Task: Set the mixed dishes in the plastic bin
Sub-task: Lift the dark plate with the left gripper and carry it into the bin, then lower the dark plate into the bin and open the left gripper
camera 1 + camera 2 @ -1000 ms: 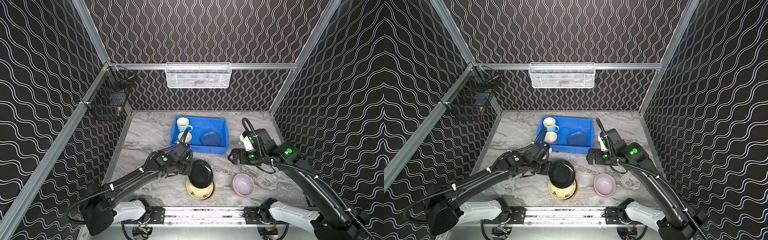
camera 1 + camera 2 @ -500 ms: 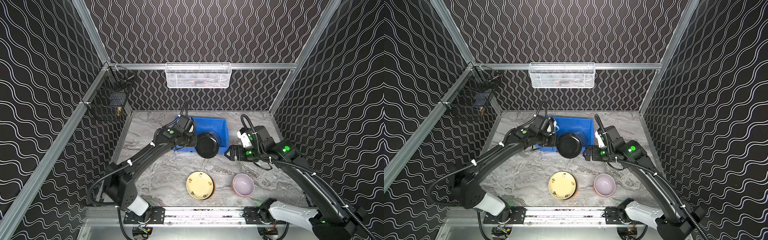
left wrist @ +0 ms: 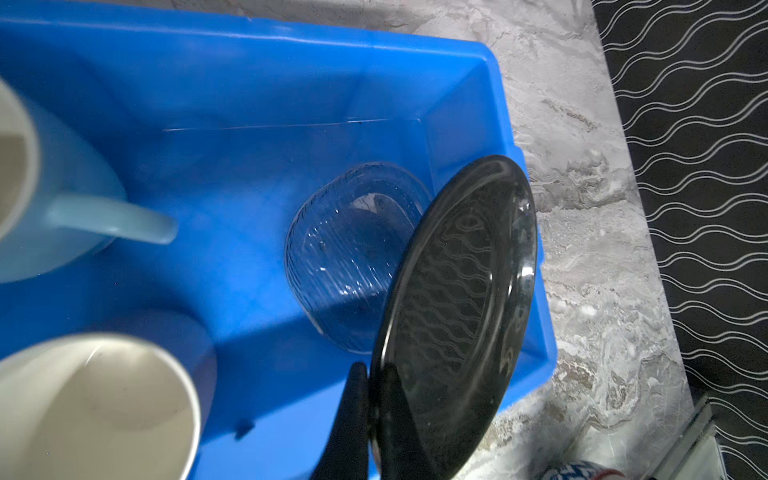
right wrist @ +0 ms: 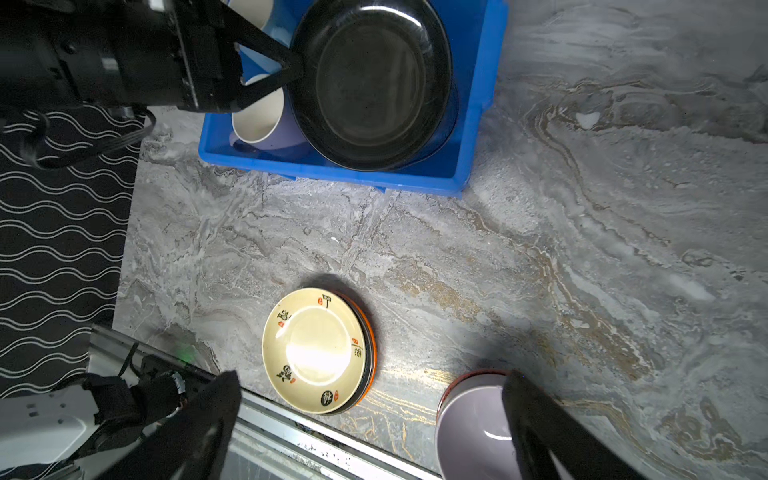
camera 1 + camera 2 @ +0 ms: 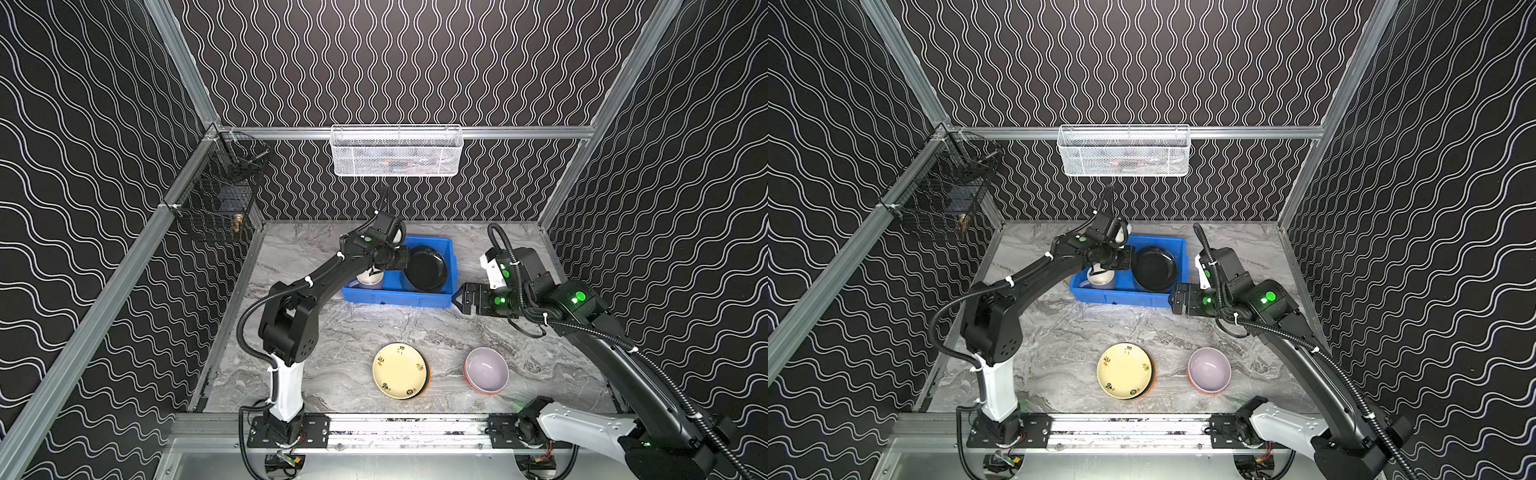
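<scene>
**Fig.** Black plate (image 5: 424,269), lifted off the front stack a sec ago, now hangs tilted in the plastic bin (image 5: 395,300) over the teal plate (image 3: 345,257). My left tool (image 3: 370,374) is clamped on its rim. Right tool (image 5: 462,297) gapes empty beside the bin. I judge release is next. Cream plate (image 5: 398,370), orange plate (image 4: 372,345) & lavender bowl (image 5: 486,370) are still on the table (image 5: 353,332).
</scene>
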Action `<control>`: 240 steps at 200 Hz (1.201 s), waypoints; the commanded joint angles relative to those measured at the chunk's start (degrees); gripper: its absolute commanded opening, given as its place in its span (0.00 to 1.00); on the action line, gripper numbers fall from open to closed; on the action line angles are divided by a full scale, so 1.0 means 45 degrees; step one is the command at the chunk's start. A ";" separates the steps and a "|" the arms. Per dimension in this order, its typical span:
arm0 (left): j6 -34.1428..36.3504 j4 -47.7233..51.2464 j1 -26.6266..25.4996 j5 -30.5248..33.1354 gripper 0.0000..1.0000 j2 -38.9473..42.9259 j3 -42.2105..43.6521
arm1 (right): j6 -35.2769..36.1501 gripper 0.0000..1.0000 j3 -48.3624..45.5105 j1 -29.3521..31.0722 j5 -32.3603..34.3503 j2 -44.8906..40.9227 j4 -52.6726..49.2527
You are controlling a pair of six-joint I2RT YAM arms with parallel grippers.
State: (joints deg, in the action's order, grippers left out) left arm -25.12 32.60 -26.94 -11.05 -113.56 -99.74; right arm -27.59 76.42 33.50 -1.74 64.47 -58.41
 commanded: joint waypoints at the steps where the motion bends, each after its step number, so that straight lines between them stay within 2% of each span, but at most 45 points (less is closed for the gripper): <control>1: 0.0202 -0.0416 0.0059 -0.0306 0.00 -0.0476 -0.0367 | -0.0186 0.99 0.0281 -0.0017 0.0680 0.0105 0.0053; 85: 0.0114 -0.0982 0.0332 -0.0616 0.00 -0.1686 -0.0209 | -0.0642 0.99 0.0107 -0.0044 0.0934 -0.0186 -0.0028; 116: 0.0192 -0.1018 0.0325 -0.0322 0.02 -0.1840 0.0072 | -0.0653 0.99 0.0185 -0.0041 0.0988 -0.0136 -0.0111; 145: 0.0278 -0.0950 0.0342 -0.0245 0.13 -0.2020 0.0166 | -0.0647 0.99 0.0279 -0.0041 0.1085 -0.0030 -0.0154; 166: 0.0312 -0.0811 0.0342 -0.0194 0.31 -0.2232 0.0077 | -0.0623 0.99 0.0322 -0.0041 0.1089 0.0063 -0.0142; 182: 0.0380 -0.0722 0.0342 -0.0183 0.40 -0.2341 0.0017 | -0.0596 0.99 0.0346 -0.0039 0.1090 0.0156 -0.0107; 240: 0.0482 -0.0603 0.0342 -0.0205 0.41 -0.2578 -0.0323 | -0.0394 0.99 0.0559 -0.0070 0.1104 0.0572 -0.0036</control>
State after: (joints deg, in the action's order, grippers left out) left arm -24.14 29.63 -25.47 -12.10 -124.81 -100.09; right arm -29.74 78.02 33.26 2.48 66.26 -58.83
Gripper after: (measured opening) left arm 0.413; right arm 0.993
